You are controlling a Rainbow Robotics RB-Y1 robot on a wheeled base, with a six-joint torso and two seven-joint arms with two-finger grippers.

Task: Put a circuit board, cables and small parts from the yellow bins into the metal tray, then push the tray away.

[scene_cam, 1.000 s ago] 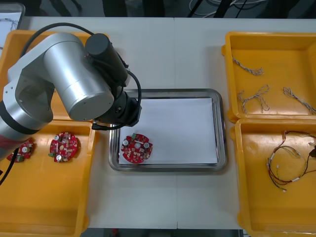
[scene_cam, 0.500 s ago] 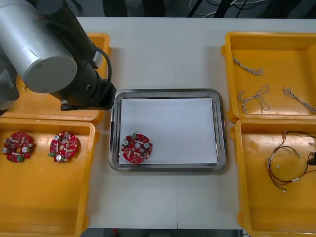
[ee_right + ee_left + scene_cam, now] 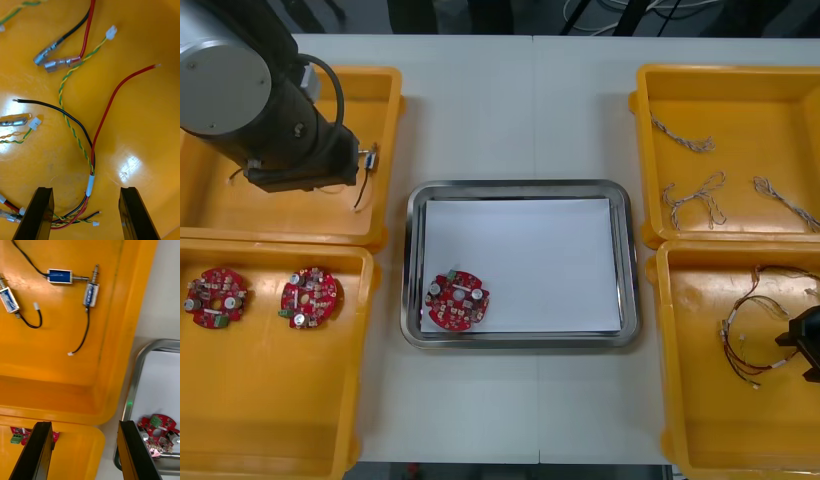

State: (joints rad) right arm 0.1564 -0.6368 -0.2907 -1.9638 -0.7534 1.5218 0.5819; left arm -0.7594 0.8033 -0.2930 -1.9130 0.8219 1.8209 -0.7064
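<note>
Board in tray: done. We shift left gripper, wide, to parts bin; right gripper, wide, arrives over cables.

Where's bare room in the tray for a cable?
The tray is bare along its far rim and from the board to its right rim. Only the near-left corner is crowded, by that board. The left gripper and right gripper hang open over side bins.

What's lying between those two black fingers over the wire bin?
Right wrist view: a cable bundle, red, black and yellow-green, on the yellow bin's floor, between the right gripper's open fingers.
</note>
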